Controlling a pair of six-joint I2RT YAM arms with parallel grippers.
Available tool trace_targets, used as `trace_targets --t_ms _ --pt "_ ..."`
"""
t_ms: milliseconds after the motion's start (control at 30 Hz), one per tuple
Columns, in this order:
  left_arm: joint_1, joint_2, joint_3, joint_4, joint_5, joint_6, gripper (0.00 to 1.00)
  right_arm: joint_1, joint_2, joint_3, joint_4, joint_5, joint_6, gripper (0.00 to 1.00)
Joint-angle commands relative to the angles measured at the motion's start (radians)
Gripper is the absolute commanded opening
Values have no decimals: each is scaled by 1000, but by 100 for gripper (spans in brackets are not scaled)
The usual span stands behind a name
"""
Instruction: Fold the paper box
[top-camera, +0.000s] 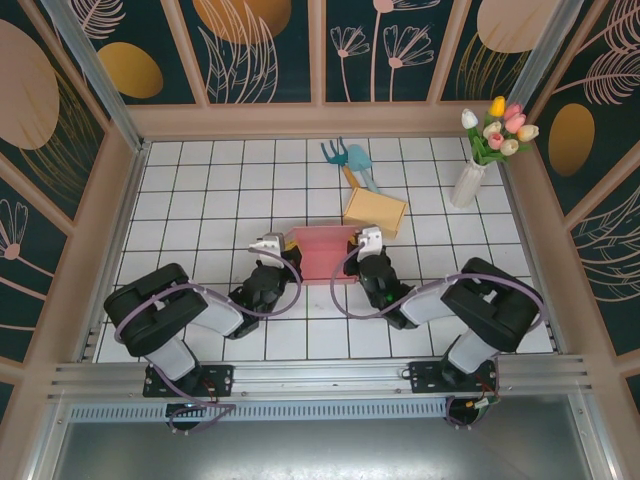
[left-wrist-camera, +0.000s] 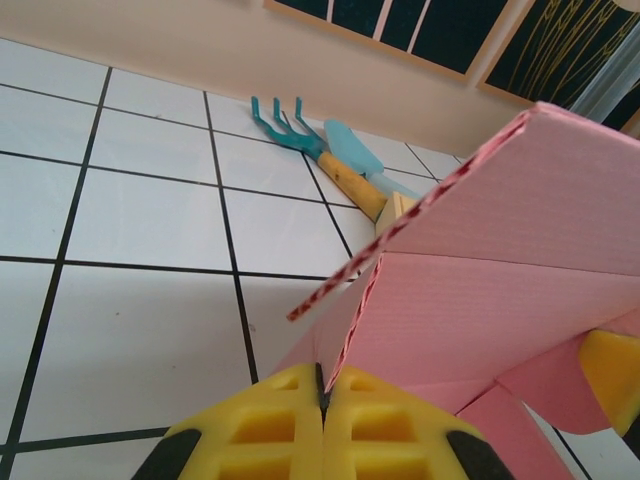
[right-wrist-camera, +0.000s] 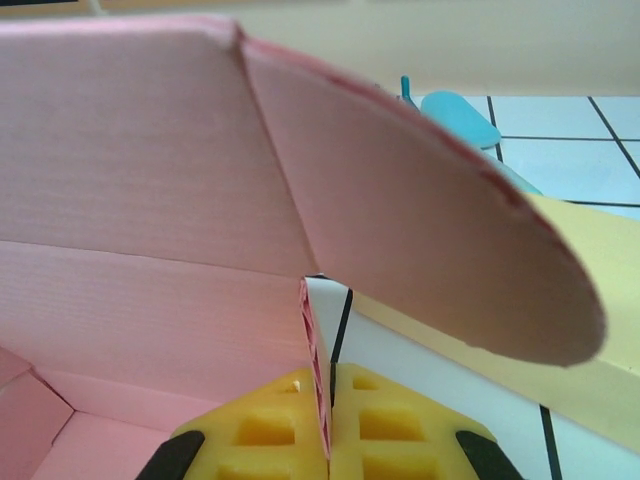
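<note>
L gripper (left-wrist-camera: 322, 400) & R gripper (right-wrist-camera: 325, 425) were each clamped on a thin wall edge of the pink paper box (top-camera: 322, 250), L on its left side, R on its right, w/ the box sitting mid-table on white tiles (top-camera: 200, 200), just in front of a tan cardboard box (top-camera: 375, 210).

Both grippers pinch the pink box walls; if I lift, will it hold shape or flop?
Probably fairly stiff: the pink box shows a corrugated edge. Its rounded flap looks bowed, so it will likely flex. Thin-walled, so probably light and apt to slide on the tiles.
</note>
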Motion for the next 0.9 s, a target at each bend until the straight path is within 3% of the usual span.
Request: trace_targets --t_ms 0,400,633,867 --pt "-28 24 -19 85 5 -33 0 50 33 4 160 48 40 0" --pt "-79 58 -93 129 -5 -76 0 94 82 -84 192 93 166 0" --pt "-124 116 -125 180 -35 -110 0 165 108 -134 243 190 168 0" --pt "-173 130 -121 136 -71 -187 0 210 79 -166 163 229 229 0"
